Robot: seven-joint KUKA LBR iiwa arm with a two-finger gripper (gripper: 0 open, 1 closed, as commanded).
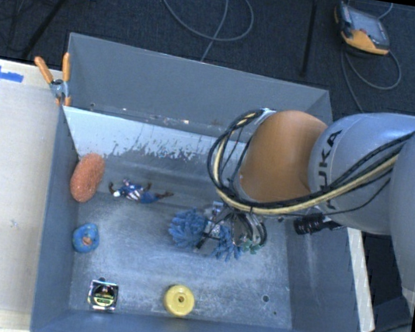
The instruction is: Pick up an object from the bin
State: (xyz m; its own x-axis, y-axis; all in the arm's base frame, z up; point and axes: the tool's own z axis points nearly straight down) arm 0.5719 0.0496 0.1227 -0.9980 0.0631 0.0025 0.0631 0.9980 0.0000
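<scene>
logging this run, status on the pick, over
Gripper at the blue frilly thing, middle of the bin. Grasp not confirmed. Small blue-and-white figure apart to its left, yellow disc well clear.

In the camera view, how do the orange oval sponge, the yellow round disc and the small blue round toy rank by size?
Largest: orange oval sponge.
The yellow round disc and small blue round toy look about alike, so unranked.

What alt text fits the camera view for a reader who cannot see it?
The robot arm's gripper is down at a blue frilly tufted object in the middle of the grey metal bin. Elsewhere lie an orange-brown oval lump, a small blue-and-white figure, a round blue toy, a yellow disc and a small black square item.
</scene>
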